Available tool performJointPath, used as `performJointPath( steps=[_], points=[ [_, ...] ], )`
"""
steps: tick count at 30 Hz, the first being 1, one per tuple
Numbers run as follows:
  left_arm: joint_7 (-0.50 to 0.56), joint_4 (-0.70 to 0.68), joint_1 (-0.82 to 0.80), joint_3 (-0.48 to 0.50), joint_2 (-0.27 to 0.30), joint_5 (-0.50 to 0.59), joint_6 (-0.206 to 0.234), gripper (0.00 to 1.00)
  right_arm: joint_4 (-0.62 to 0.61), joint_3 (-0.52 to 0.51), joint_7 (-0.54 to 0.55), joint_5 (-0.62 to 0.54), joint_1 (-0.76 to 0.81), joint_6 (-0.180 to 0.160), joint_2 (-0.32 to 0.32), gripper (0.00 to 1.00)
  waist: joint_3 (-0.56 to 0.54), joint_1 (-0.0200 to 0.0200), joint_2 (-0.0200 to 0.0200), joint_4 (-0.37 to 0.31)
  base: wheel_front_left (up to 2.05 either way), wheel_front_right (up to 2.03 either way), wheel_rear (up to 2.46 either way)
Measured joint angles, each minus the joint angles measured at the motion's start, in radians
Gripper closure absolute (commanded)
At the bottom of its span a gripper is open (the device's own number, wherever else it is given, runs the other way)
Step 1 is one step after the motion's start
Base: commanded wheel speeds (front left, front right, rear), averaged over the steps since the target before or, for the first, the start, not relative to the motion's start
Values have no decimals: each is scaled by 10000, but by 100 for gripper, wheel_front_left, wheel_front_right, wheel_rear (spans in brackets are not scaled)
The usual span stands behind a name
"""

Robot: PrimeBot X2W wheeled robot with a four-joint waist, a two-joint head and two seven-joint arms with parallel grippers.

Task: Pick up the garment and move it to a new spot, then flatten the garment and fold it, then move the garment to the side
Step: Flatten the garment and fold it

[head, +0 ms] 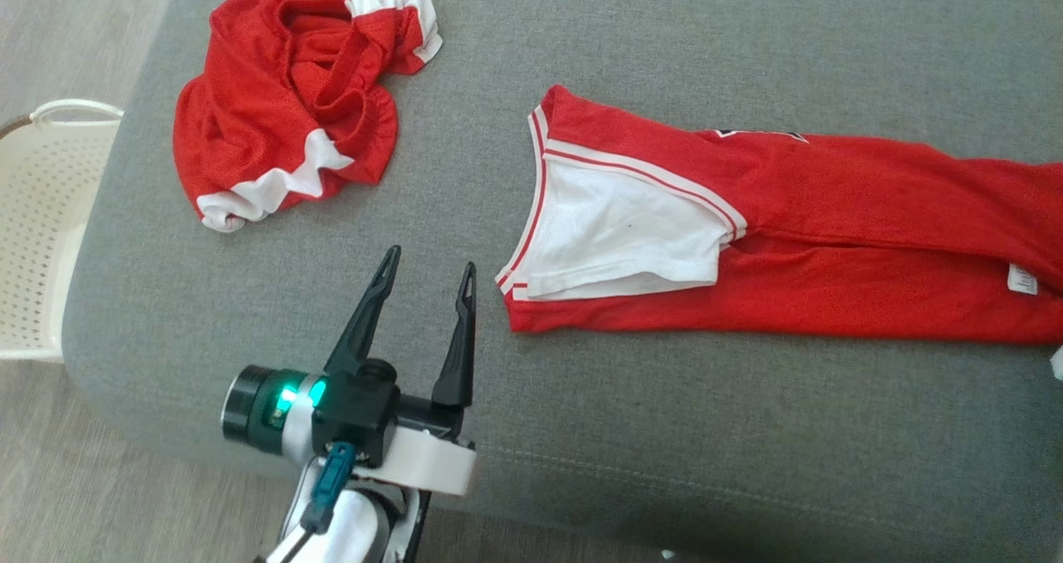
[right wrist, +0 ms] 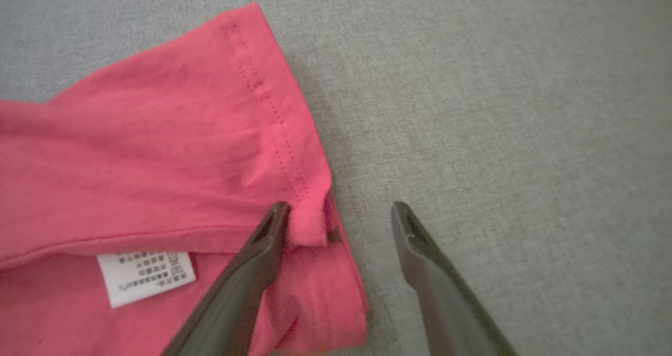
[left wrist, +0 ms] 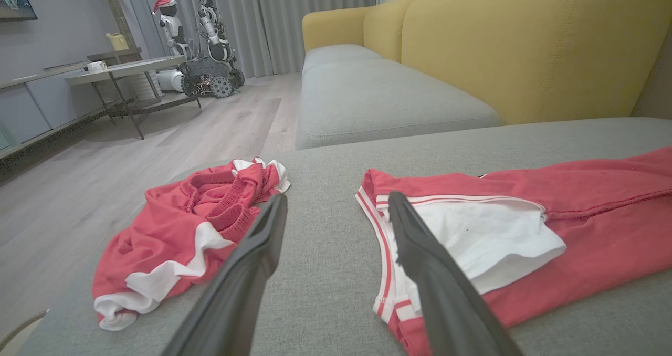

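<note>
As it lies folded lengthwise, the red garment (head: 839, 214) shows white.

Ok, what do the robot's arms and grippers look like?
The left gripper has two long, black, tapering fingers with slotted tips, on a black block. Beside it sits a dark cylinder with a green light, a white collar and a teal plug. The right gripper shows matching dark fingers.

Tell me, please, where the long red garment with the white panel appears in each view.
Head view: garment spans centre to right edge.
Left wrist view: garment fills the right side.
Right wrist view: garment at left, hem end.
Shared landmark: grey cushion under it.
</note>
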Motion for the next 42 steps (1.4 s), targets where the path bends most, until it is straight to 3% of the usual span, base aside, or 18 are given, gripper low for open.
performJointPath(
  steps=[3,5,6,8,9,18,31,37,42],
  points=[
    [0,109,58,121,-155,119,-274,0,412,-17,328,-27,-239,0,-21,0,15,0,0,6,0,0,0],
    [0,144,114,228,-222,228,-376,0,602,73,500,98,-354,0,-33,10,-12,0,0,-2,0,0,0],
    [0,173,130,280,-245,265,-435,0,694,186,581,201,-382,0,-56,22,-37,0,0,-11,0,0,0],
    [0,215,155,378,-305,332,-470,0,855,447,736,502,-423,-2,-90,60,-114,0,0,-41,0,0,0],
    [0,240,165,401,-328,368,-531,0,920,575,761,617,-429,-2,-102,100,-158,0,0,-58,0,0,0],
    [0,368,662,715,-420,573,-796,0,1001,888,-42,1005,-240,0,-426,100,-616,0,0,-310,0,0,0],
    [0,466,823,1009,-499,752,-1154,0,-1434,846,926,376,-275,0,-1231,100,-895,0,0,-920,0,0,0],
    [0,662,923,1081,-554,752,-1235,0,-2472,1442,1360,522,-273,0,-999,100,-981,0,0,-957,0,0,0],
    [0,723,927,1202,-635,775,-1319,0,-3490,2617,1678,1051,-263,0,-683,100,-974,0,0,-952,0,0,0]
  ],
)
